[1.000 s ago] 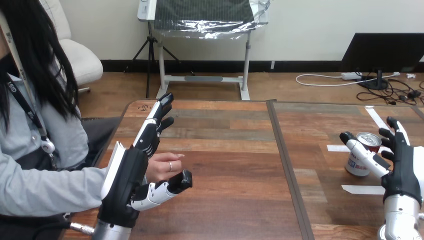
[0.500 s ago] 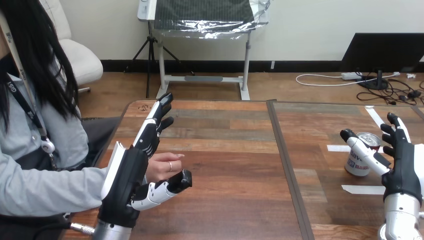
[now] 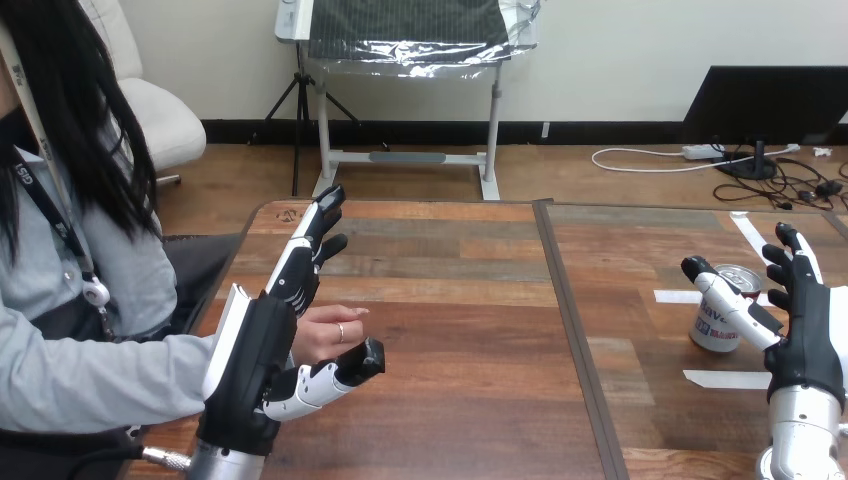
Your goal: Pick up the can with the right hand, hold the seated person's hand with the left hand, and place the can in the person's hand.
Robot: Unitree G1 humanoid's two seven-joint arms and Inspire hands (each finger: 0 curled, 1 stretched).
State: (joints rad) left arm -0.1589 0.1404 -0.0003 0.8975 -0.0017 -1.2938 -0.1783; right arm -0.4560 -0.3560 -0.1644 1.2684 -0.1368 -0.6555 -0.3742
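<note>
Can (image 3: 709,331) behind splayed right robot hand (image 3: 805,342), person's hand (image 3: 326,336) behind splayed left robot hand (image 3: 250,362)

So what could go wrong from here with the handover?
The right hand is open, its thumb across the front of the upright can; closing off-centre could tip it. The left hand is open beside the person's hand, not curled round it, so that hand may drift before the can arrives.

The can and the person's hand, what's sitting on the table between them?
Nothing: in the head view, only bare table with its dark seam separates the can from the person's hand.
</note>
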